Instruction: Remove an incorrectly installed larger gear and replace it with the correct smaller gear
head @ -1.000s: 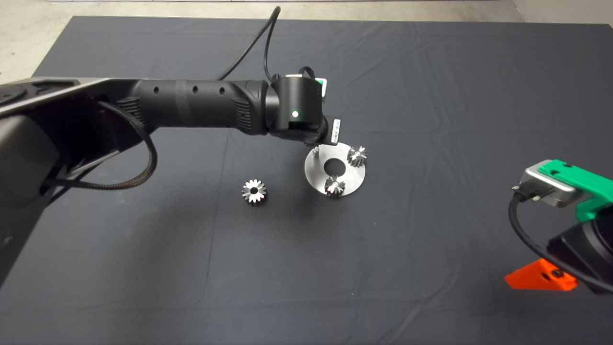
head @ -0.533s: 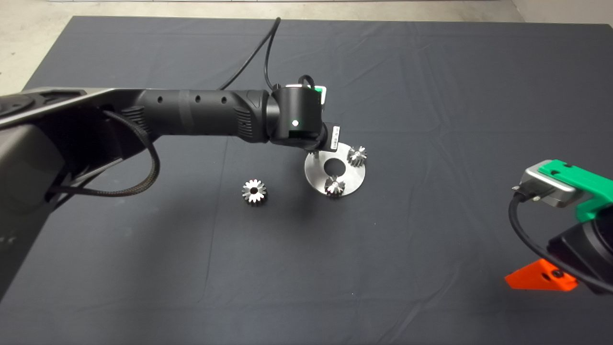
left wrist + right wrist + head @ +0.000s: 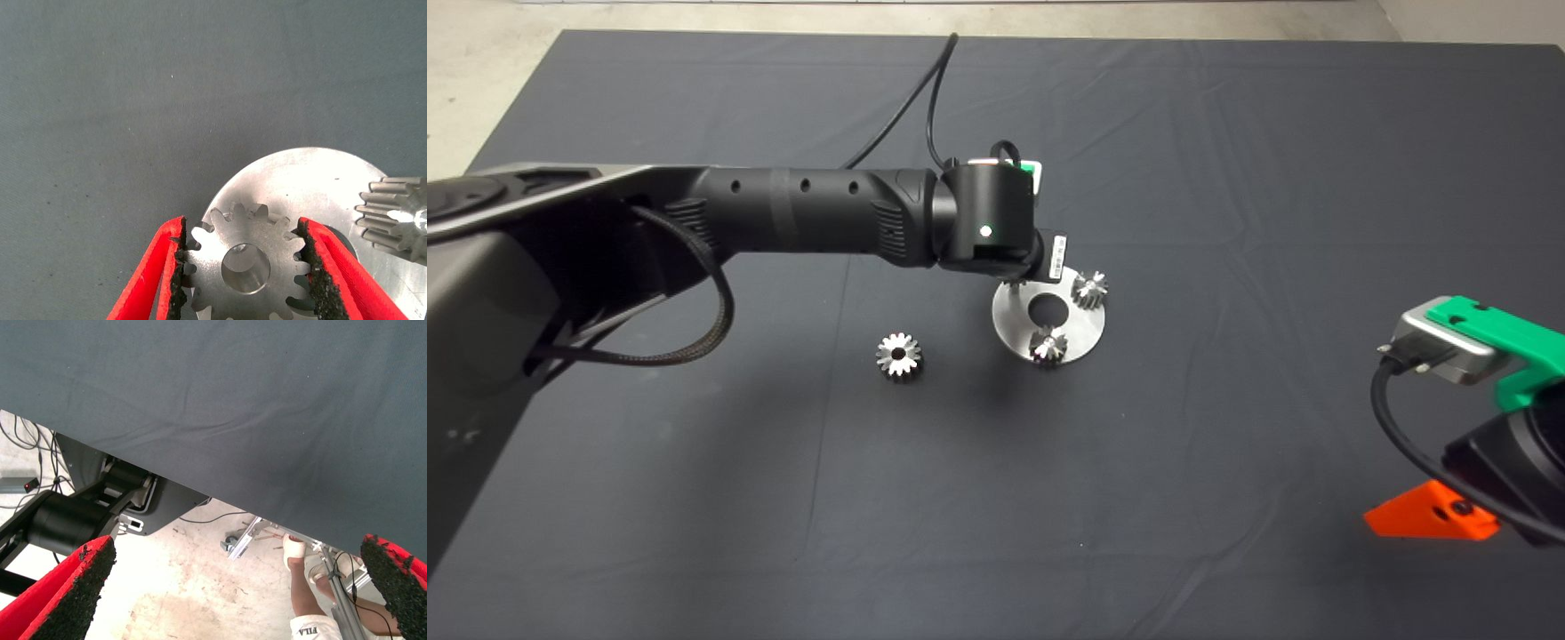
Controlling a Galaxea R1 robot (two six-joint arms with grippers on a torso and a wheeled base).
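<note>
The larger gear (image 3: 899, 356), shiny and star-like, lies flat on the mat left of the round steel plate (image 3: 1080, 331). My left arm's wrist (image 3: 987, 222) hangs over the plate's far-left edge and hides the gripper in the head view. In the left wrist view my left gripper (image 3: 243, 260) is shut on the smaller gear (image 3: 213, 257), with both black pads against its short teeth, above the plate's rim (image 3: 300, 180). Two other small gears (image 3: 1089, 289) (image 3: 1048, 344) stand on the plate; one shows in the wrist view (image 3: 397, 217). My right gripper (image 3: 240, 587) waits open at the lower right.
The plate has a round central hole (image 3: 1049, 309). The right arm's green body (image 3: 1494, 333) and a red finger (image 3: 1432, 517) sit at the lower right edge. Beyond the mat edge, the right wrist view shows floor, cables and a person's leg (image 3: 307, 613).
The left arm has shifted a little to the right, farther over the plate's far-left edge. The larger gear, the plate's gears and the right arm have stayed where they were.
</note>
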